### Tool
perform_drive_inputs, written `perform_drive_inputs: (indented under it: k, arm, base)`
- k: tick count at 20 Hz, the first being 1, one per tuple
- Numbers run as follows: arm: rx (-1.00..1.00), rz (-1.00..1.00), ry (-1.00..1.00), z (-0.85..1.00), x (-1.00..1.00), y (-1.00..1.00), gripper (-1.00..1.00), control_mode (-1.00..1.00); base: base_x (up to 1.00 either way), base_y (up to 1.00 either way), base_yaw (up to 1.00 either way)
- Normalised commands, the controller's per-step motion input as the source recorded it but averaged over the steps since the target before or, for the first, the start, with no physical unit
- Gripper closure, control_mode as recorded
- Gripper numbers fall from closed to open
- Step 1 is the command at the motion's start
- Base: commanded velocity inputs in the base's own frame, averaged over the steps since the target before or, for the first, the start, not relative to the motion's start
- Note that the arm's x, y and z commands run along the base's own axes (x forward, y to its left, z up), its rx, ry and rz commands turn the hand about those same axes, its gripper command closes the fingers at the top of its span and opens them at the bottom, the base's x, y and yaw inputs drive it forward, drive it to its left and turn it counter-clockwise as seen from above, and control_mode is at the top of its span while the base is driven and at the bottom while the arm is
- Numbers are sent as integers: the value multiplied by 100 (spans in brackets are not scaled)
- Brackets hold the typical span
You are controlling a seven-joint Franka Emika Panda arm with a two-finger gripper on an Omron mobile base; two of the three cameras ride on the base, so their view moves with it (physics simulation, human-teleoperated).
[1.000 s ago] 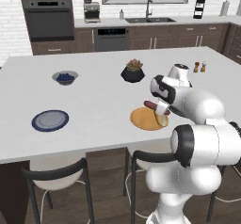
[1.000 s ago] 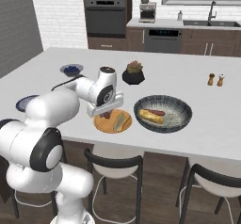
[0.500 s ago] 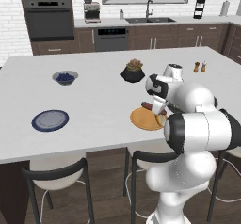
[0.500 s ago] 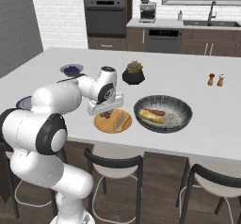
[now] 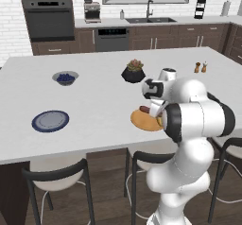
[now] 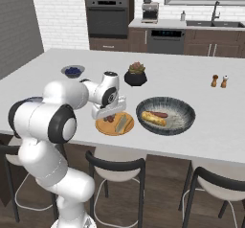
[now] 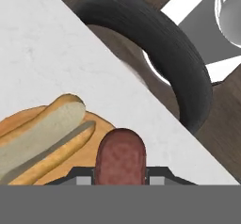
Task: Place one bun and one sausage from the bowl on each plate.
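Observation:
My gripper (image 7: 121, 172) is shut on a reddish-brown sausage (image 7: 121, 155), holding it low over the near part of the orange plate (image 7: 102, 124). A pale bun (image 7: 42, 136) lies on that plate beside it. In the right base view the gripper (image 6: 108, 113) hangs over the orange plate (image 6: 114, 129), with the bun (image 6: 123, 122) to the right of the sausage (image 6: 110, 119). The wide grey bowl (image 6: 184, 121) stands right of the plate and holds a bun (image 6: 152, 119) and a sausage (image 6: 160, 114). The blue plate (image 5: 50, 121) lies far to the left.
A small blue-filled bowl (image 5: 65, 78) and a black plant pot (image 5: 133, 73) stand further back on the island. Salt and pepper shakers (image 6: 219, 81) are at the far right. Black stools (image 7: 155, 44) stand under the counter's near edge.
The hand with the sausage has come down slightly toward the orange plate, and the arm's elbow has swung. The plates, bowl and buns have stayed put.

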Motion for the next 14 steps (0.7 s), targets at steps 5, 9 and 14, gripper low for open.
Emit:
perform_drive_inputs:
  k: [5, 9, 14]
  arm:
    - [-3, -4, 0, -5, 42, 27, 100, -100]
    - [-4, -2, 0, -22, 50, 24, 100, -100]
    - [0, 0, 0, -36, 28, 2, 100, -100]
  base:
    - [0, 0, 0]
    - [0, 0, 0]
    - [0, 0, 0]
